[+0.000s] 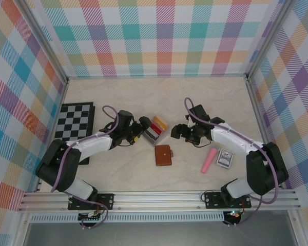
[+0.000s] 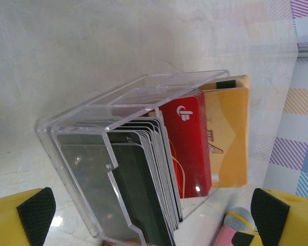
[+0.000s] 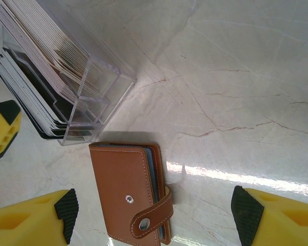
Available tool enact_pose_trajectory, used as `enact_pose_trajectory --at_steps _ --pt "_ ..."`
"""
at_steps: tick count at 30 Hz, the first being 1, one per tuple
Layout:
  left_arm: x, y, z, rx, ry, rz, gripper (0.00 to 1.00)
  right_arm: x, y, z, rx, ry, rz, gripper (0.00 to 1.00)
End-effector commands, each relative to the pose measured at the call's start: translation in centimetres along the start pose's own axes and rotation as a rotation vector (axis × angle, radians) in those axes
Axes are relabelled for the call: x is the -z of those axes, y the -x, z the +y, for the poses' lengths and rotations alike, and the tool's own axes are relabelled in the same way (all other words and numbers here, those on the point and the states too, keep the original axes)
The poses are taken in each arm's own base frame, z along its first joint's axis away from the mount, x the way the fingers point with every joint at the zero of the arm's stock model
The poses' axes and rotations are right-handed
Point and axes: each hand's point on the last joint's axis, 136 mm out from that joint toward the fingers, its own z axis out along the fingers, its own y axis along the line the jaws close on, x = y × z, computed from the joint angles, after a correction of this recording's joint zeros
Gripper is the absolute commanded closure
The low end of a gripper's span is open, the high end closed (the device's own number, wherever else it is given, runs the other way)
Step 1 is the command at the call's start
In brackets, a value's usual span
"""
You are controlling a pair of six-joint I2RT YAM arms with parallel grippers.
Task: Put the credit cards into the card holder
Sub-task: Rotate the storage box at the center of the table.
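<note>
Brown leather, the closed card holder (image 1: 163, 155) lies on the table (image 1: 205, 92) in the top view, just on the near side of the clear rack (image 1: 156, 131) of upright credit cards (image 1: 159, 124), which the left gripper (image 1: 143, 129) and right gripper (image 1: 178, 133) flank. At the left wrist, the jaws stand wide and empty either side of the rack, with red and yellow-orange cards at its far end. At the right wrist, the jaws gape on nothing over the holder, which lies beside the rack with its tab unsnapped.
</note>
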Motion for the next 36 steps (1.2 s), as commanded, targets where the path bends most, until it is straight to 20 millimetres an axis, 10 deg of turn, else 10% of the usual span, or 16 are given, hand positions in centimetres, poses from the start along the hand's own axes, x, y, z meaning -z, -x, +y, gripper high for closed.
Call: enact_pose_trajectory --at_steps 1,22,36 --pt "-1.1 -0.4 -1.6 0.003 -0.058 0.028 0.00 0.2 0.5 0.2 0.013 0.007 -0.013 0.19" --pt "-6.4 -2.8 -6.2 -0.046 -0.138 0.155 0.00 2.2 1.6 -3.3 -0.066 -0.100 -0.097 0.23" --pt "-0.7 -1.2 -4.3 -0.164 0.007 -0.007 0.00 3.5 4.7 -1.0 0.207 -0.205 -0.090 0.33"
